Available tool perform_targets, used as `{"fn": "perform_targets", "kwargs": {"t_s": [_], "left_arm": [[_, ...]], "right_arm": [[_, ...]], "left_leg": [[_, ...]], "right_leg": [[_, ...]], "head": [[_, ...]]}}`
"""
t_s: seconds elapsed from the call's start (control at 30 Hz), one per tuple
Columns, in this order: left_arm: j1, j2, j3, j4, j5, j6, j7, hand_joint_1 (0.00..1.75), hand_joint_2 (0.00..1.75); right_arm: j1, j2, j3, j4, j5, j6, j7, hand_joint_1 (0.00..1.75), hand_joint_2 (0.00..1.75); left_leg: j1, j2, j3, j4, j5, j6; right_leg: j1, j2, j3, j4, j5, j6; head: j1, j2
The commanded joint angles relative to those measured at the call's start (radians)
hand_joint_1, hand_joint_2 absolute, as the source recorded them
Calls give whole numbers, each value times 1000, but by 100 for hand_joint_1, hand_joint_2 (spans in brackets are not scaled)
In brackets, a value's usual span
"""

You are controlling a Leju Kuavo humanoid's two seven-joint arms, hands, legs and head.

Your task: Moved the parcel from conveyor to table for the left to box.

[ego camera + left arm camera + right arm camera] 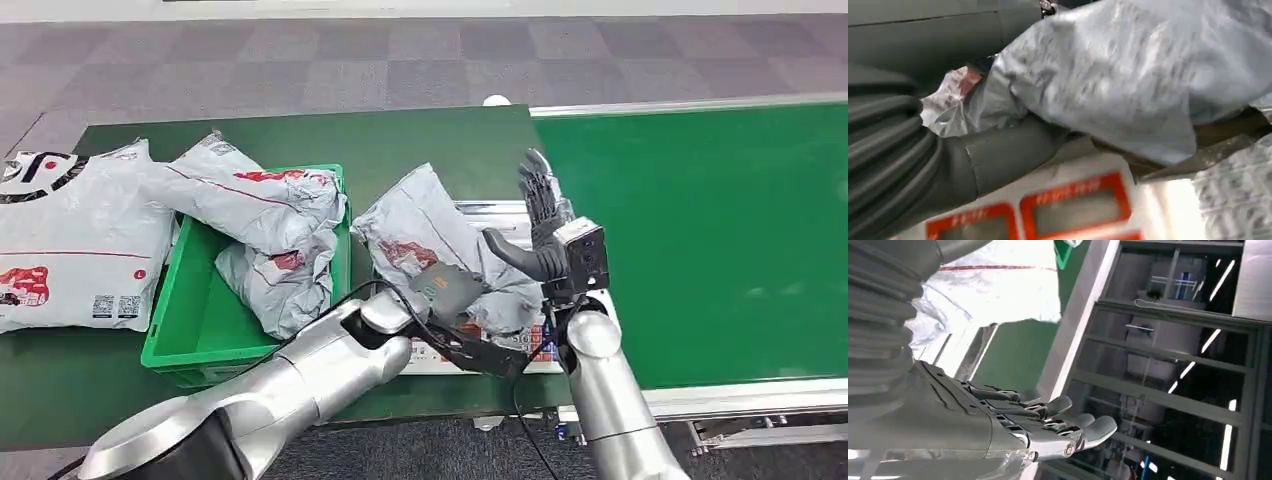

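Observation:
A crumpled grey parcel point(425, 232) with red print lies on a white weighing plate point(492, 211) between the green table and the conveyor. My left hand point(447, 287) reaches into the parcel's near side and grips it. In the left wrist view the thumb point(1008, 150) presses up against the parcel point(1128, 75), and the other fingers are hidden by it. My right hand point(541, 215) stands upright just right of the parcel, fingers point(1068, 427) straight and apart, holding nothing.
A green bin point(190, 335) on the table point(420, 140) left of the parcel holds crumpled grey parcels point(275, 225). A large white parcel point(70, 240) lies at the far left. The green conveyor belt point(720, 230) runs to the right.

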Motion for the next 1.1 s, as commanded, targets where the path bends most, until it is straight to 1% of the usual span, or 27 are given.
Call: {"fn": "perform_targets", "kwargs": {"t_s": [0.03, 0.1, 0.17, 0.2, 0.23, 0.27, 0.3, 0.37, 0.53, 0.63, 0.67, 0.73, 0.83, 0.87, 0.9, 1.0, 1.03, 1.1], "left_arm": [[-124, 20, 20, -112, -38, 233, -18, 175, 175], [-148, 20, 55, -146, -75, 240, -17, 175, 175], [-157, 20, 99, -170, -167, 270, -20, 175, 175], [-156, 20, 119, -178, -231, 328, -21, 175, 175], [-150, 20, 155, -184, -259, 329, -32, 175, 175], [-150, 20, 160, -183, -280, 342, -35, 175, 175], [-141, 20, 204, -183, -337, 369, -44, 175, 175], [-134, 20, 237, -184, -382, 366, -51, 175, 175], [-128, 20, 245, -186, -393, 365, -54, 175, 175], [-127, 20, 244, -186, -394, 365, -54, 175, 175], [-127, 20, 244, -186, -394, 365, -54, 175, 175], [-127, 20, 244, -186, -394, 365, -54, 175, 175], [-127, 20, 244, -186, -394, 365, -54, 175, 175], [-127, 20, 248, -184, -430, 382, -43, 175, 175], [-125, 20, 268, -184, -449, 387, -37, 175, 175], [-102, 20, 401, -183, -566, 412, -60, 175, 175], [-89, 23, 459, -195, -603, 421, -56, 175, 175], [-70, 35, 534, -210, -665, 439, -57, 175, 175]], "right_arm": [[51, 8, -11, -120, 48, -30, 21, 0, 175], [67, 8, -15, -158, 66, -34, 31, 0, 175], [81, 3, -16, -172, 67, -35, 32, 0, 175], [89, -4, -10, -176, 75, -39, 26, 0, 175], [98, -11, -4, -177, 77, -41, 22, 0, 175], [102, -15, -1, -179, 78, -41, 19, 0, 175], [119, -25, 6, -184, 83, -52, 12, 0, 175], [127, -30, 9, -180, 78, -54, 10, 0, 175], [124, -30, 10, -177, 77, -55, 9, 0, 175], [121, -30, 10, -178, 78, -54, 10, 0, 175], [121, -30, 10, -178, 78, -54, 10, 0, 175], [121, -30, 10, -178, 78, -54, 10, 0, 175], [121, -30, 10, -178, 78, -54, 10, 0, 175], [121, -33, 14, -174, 77, -54, 10, 0, 175], [120, -34, 16, -171, 75, -55, 13, 0, 175], [117, -34, 20, -160, 68, -57, 19, 0, 175], [113, -31, 20, -158, 66, -60, 27, 0, 175], [117, -30, 24, -160, 71, -68, 35, 0, 175]], "left_leg": [[0, 0, -1, 1, -1, 0], [0, 0, -1, 1, -1, 0], [0, 0, -2, 2, -1, -1], [0, 0, -2, 1, -1, 0], [0, 0, -1, 1, -1, -1], [0, 0, -1, 0, -1, 0], [0, 1, 1, 0, -1, -1], [0, 1, 0, 0, -1, -1], [0, 3, 1, 0, -1, 0], [1, 5, 4, -2, -1, 0], [0, 3, 0, 0, 0, 0], [0, 3, 2, -1, -1, -1], [0, 3, 0, 0, -1, 0], [1, 4, 2, -1, -1, 0], [0, 4, 3, -2, -1, -1], [0, 4, 1, -1, -1, -1], [0, 4, 0, 0, 0, 0], [0, 4, 0, -1, -1, 0]], "right_leg": [[0, 0, -1, 1, -1, -1], [0, 1, -1, 1, -1, -1], [0, 0, -2, 2, -1, -1], [0, 0, -2, 1, -1, -1], [0, 1, 0, 0, -1, -1], [0, 1, -1, 0, 0, -1], [0, 1, 1, -1, 0, -1], [0, 2, -1, 0, 0, -1], [0, 3, 0, -1, 0, -1], [1, 6, 3, -3, 1, -1], [0, 3, -1, 0, 0, -1], [1, 3, 1, -2, 0, -1], [0, 3, -1, 0, 0, -1], [1, 4, 1, -2, 0, -1], [0, 5, 2, -3, 0, -1], [0, 4, 0, -1, 0, -1], [0, 4, -1, 0, 0, -1], [0, 4, -1, 0, 0, 0]], "head": [[0, 0], [0, 0], [0, 0], [0, 0], [0, 0], [0, 0], [0, 0], [0, 0], [0, 0], [0, 0], [0, 0], [0, 0], [0, 0], [0, 0], [0, 0], [0, 0], [0, 0], [0, 0]]}}
